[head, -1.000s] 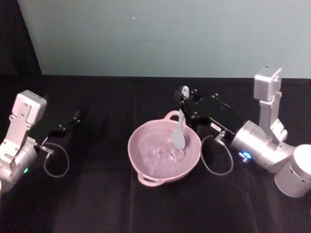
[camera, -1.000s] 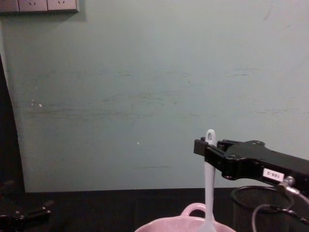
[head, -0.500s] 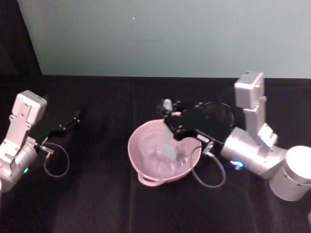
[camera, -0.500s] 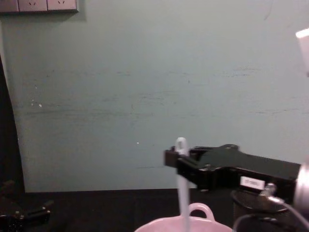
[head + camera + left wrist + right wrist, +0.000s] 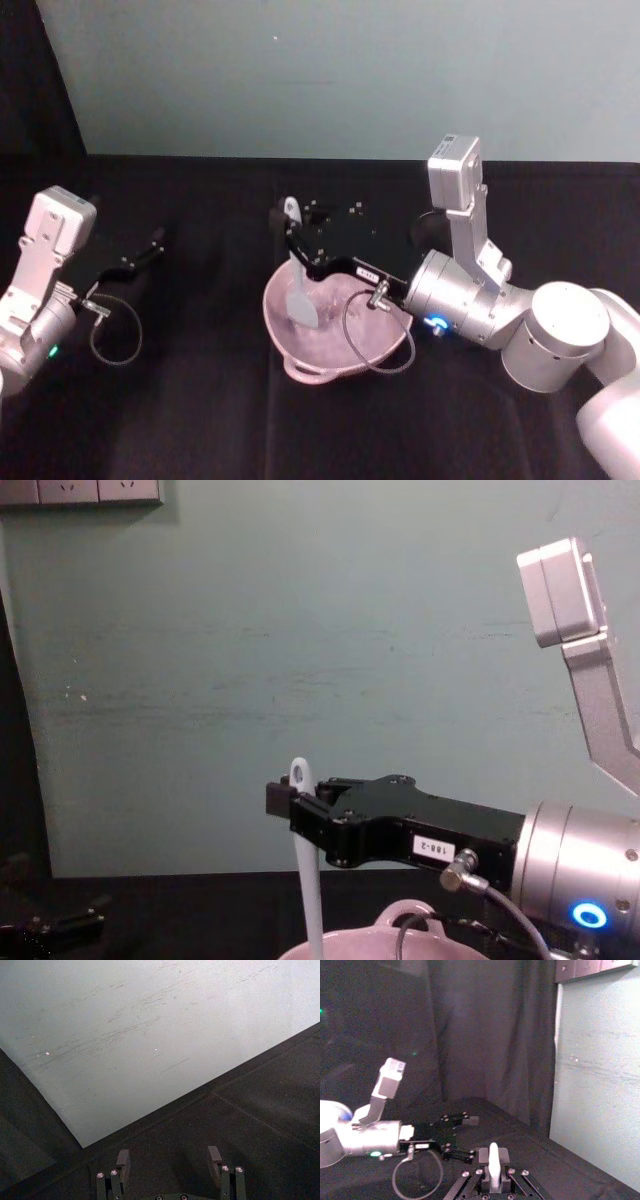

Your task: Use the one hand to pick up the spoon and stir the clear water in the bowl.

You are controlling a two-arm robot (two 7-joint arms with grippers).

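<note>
Right gripper [image 5: 292, 228], clamped on the spoon [image 5: 303, 303], has swept it right-to-left across the bowl [image 5: 271, 322], stirring under way; left gripper [image 5: 168, 1156] parked left, wide.

the bowl [image 5: 272, 325] sits in the middle of the bench [image 5: 200, 420]. the spoon [image 5: 298, 270] stands upright in its left part, gripped near the top by the right hand [image 5: 290, 235], which reaches in from the right. the left hand [image 5: 155, 240] is well apart, far left.

Left end effector [image 5: 168, 1156] spread wide, hovering above black tablecloth [image 5: 260, 1110]; pale scuffed wall [image 5: 125, 1020] behind.
</note>
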